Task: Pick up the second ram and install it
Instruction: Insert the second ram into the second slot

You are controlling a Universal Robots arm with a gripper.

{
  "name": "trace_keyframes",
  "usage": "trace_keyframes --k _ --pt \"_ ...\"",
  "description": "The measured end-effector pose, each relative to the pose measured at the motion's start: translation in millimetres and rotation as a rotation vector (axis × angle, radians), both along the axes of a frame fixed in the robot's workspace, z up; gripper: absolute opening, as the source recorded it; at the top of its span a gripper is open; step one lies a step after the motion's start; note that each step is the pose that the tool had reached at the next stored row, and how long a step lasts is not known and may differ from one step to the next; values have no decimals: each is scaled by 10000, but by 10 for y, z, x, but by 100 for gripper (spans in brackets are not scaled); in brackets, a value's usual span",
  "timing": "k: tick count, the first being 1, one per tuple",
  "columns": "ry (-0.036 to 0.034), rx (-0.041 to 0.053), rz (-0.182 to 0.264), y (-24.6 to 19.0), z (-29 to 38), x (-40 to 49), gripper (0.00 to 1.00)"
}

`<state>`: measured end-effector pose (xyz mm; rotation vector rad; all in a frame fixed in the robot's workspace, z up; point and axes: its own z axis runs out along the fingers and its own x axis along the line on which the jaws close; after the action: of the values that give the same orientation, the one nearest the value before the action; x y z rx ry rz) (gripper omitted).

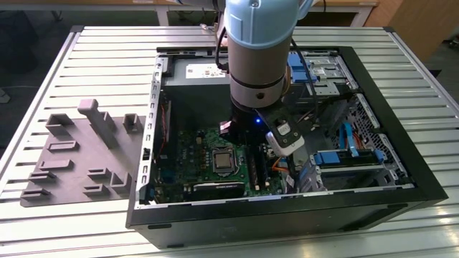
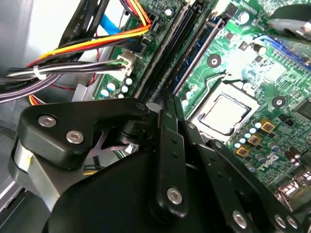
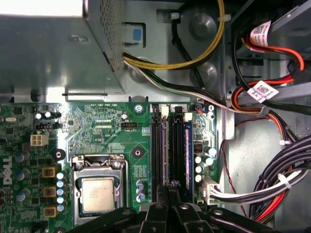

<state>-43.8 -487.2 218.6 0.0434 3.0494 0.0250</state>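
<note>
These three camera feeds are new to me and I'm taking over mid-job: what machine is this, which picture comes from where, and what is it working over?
The machine is a single robot arm reaching down into an open computer case that lies on a slatted metal table. The exterior view looks on from off the arm. Both wrist views ride near the arm's wrist and look down past the black gripper at the green motherboard. Its tip sits just over the long memory slots, beside the square processor. One slot carries a blue-green ram stick. A grey moulded tray lies beside the case. The gripper holds nothing.
</note>
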Motion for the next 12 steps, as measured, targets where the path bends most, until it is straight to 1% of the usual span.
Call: trace_keyframes --k 2,3,5,12 --pt "-1 5 0 1 -1 0 12" --pt "-1 5 0 1 -1 0 19" --pt "1 0 0 1 13 0 19" --pt "-1 5 0 2 197 0 19"
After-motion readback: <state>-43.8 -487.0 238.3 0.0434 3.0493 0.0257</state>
